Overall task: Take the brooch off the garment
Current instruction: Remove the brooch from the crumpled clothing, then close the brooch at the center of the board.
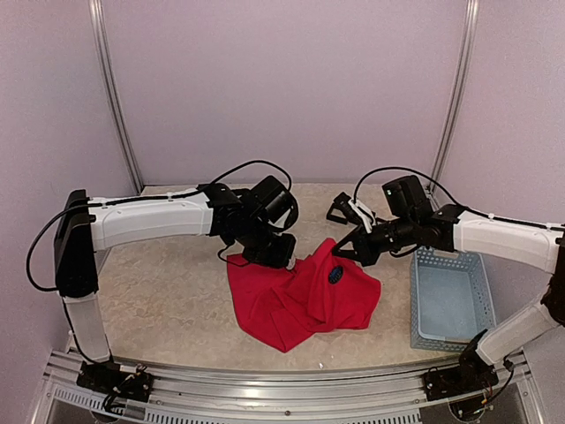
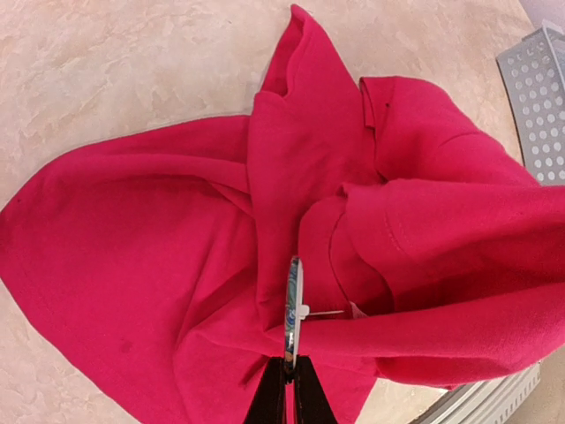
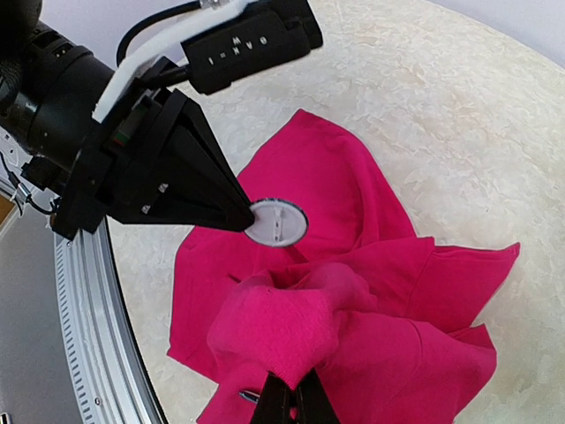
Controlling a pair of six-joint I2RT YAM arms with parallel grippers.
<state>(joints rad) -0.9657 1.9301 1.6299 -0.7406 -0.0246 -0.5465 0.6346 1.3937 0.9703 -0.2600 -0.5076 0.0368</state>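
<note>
Two grips: left gripper (image 2: 289, 375) clamped on brooch (image 2: 293, 300) rim, right gripper (image 3: 287, 393) on garment (image 3: 353, 336) fold; pin (image 2: 327, 312) is out of the garment.

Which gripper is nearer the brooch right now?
Left. The left gripper is shut on the brooch, at its rim; the right gripper pinches a bunched fold of the garment close by, not touching the brooch.

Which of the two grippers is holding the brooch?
The left gripper: it pinches the round brooch at its rim, while the right gripper grips only a fold of the garment.
</note>
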